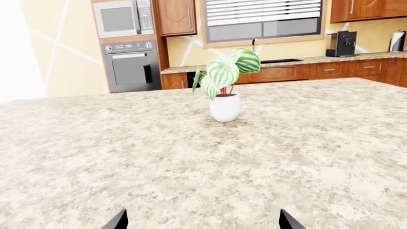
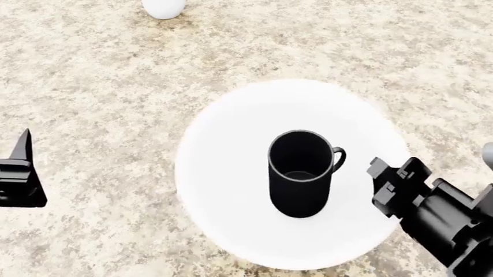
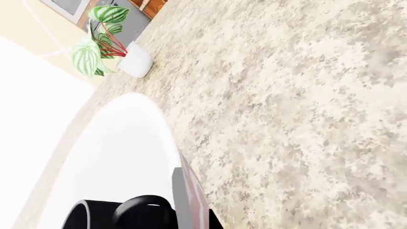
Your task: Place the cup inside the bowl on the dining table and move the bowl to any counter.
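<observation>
The black cup (image 2: 301, 173) stands upright inside the white bowl (image 2: 231, 190) on the pale speckled dining table (image 2: 92, 86), its handle turned toward my right gripper (image 2: 394, 176). That gripper sits on the bowl's right rim, a little apart from the cup. In the right wrist view the bowl's rim (image 3: 149, 143) runs straight into the narrow jaws of the right gripper (image 3: 194, 210), which are shut on it, with the cup (image 3: 121, 217) just beside. My left gripper (image 2: 19, 173) hangs open over bare table left of the bowl, its fingertips (image 1: 119, 222) wide apart.
A white pot with a green striped plant (image 1: 224, 107) stands on the table beyond the bowl; its pot (image 2: 163, 7) shows at the head view's top edge. Across the room run a counter (image 1: 305, 60), wooden cabinets, a coffee machine (image 1: 341, 44) and a wall oven (image 1: 131, 67).
</observation>
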Controlling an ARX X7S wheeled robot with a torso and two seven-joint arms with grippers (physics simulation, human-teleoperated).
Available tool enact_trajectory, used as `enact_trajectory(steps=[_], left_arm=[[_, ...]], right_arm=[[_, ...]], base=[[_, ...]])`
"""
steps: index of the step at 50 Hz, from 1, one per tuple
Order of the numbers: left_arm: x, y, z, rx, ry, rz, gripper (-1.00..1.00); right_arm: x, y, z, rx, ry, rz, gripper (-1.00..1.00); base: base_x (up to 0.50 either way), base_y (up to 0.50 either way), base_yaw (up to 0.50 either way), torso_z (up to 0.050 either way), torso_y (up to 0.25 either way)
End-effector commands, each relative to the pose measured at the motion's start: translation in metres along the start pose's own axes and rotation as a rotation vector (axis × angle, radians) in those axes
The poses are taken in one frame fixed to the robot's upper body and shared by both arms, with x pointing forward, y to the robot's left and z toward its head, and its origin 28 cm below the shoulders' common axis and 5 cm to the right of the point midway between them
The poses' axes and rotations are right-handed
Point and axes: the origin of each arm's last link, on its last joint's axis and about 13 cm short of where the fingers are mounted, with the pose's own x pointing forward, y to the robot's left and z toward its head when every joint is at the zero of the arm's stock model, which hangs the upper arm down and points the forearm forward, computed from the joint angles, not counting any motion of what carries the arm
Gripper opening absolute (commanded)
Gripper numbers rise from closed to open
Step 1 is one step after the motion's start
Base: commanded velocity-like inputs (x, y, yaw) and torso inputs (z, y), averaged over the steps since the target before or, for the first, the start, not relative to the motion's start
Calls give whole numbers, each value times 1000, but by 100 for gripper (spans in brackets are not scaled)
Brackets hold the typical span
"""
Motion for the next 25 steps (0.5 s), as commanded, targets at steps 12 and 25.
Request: enact_trajectory(steps=[12,25], left_arm=[[4,-1,-2,1,0,5,100],[3,0,-2,1,1,3,100]], right_arm=[[-5,-3,13,-13,-103,36,-100],[-13,1,18,-13,-127,18,-100]], base=[[0,0,0,0,0],[-322,-10,0,0,1]])
